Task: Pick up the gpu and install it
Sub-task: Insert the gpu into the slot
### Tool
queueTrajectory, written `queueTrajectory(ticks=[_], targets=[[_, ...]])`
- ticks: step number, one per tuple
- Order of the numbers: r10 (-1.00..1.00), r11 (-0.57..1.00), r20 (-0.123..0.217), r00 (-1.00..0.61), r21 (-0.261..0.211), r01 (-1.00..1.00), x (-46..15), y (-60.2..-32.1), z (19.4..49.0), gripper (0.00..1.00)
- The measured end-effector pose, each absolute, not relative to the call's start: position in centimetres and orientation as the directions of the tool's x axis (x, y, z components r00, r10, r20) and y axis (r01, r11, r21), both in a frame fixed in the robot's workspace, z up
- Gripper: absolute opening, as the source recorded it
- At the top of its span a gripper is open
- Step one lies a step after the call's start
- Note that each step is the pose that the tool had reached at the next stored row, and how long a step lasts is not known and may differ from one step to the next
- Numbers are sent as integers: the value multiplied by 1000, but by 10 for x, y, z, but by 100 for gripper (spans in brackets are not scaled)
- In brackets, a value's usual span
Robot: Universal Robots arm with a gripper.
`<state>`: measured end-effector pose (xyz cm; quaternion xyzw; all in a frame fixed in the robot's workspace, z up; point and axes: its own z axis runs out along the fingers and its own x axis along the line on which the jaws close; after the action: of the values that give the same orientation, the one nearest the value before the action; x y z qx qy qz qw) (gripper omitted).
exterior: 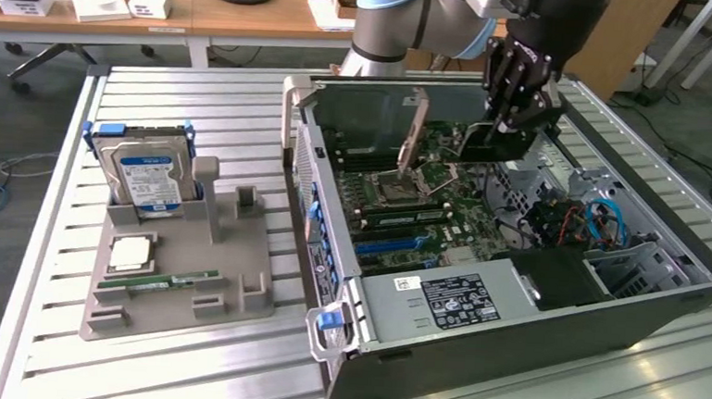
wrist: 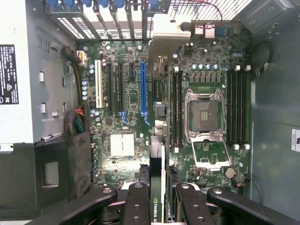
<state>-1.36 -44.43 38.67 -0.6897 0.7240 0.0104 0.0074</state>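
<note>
The tool (exterior: 505, 125) is clamped on the graphics card (exterior: 496, 145) above the board (wrist: 206, 154); line its edge up with the blue slot (wrist: 143, 86); lower straight, without tilting.

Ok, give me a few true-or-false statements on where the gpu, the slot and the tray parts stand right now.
1. The gripper is shut on the gpu over the open case. True.
2. The gpu is seated in the blue slot. False: the slot is bare, and the card hangs above the motherboard.
3. The hard drive stands upright in the grey tray. True.
4. The processor socket holds a chip. False: it lies open and empty.
</note>
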Motion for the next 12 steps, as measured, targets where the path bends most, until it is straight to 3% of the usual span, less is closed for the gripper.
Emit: queueTrajectory(ticks=[12], targets=[[-999,48,-25,-49,5,-999,-20,-443,376,26]])
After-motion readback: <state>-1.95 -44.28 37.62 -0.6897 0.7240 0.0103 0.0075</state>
